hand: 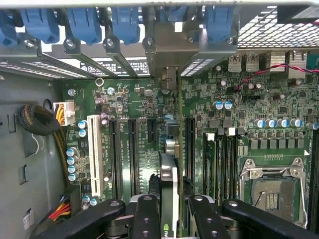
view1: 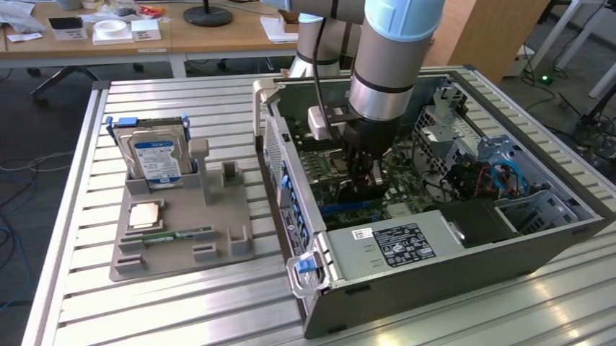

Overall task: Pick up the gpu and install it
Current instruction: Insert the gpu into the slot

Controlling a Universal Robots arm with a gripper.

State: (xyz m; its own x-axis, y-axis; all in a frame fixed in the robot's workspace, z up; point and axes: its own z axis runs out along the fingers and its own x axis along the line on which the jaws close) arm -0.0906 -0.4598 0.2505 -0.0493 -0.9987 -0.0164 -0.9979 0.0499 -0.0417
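Slatted metal table [view1: 192,310]; jaws clamp gpu [hand: 169,184], green logo [hand: 165,230], over motherboard [hand: 144,99].

The motherboard [hand: 144,99] is green, slot clips [hand: 84,22] blue, fingers [hand: 145,219] black, gpu [hand: 169,189] dark grey.

One arm [view1: 394,50]. One case [view1: 423,288], one gpu [hand: 169,194], one hard drive [view1: 157,158], one memory stick [view1: 178,235], one processor chip [view1: 144,215], one holder [view1: 178,256], one tabletop [view1: 173,101]. On the one motherboard [hand: 144,99]: one processor socket [hand: 271,191], one white slot [hand: 93,154].
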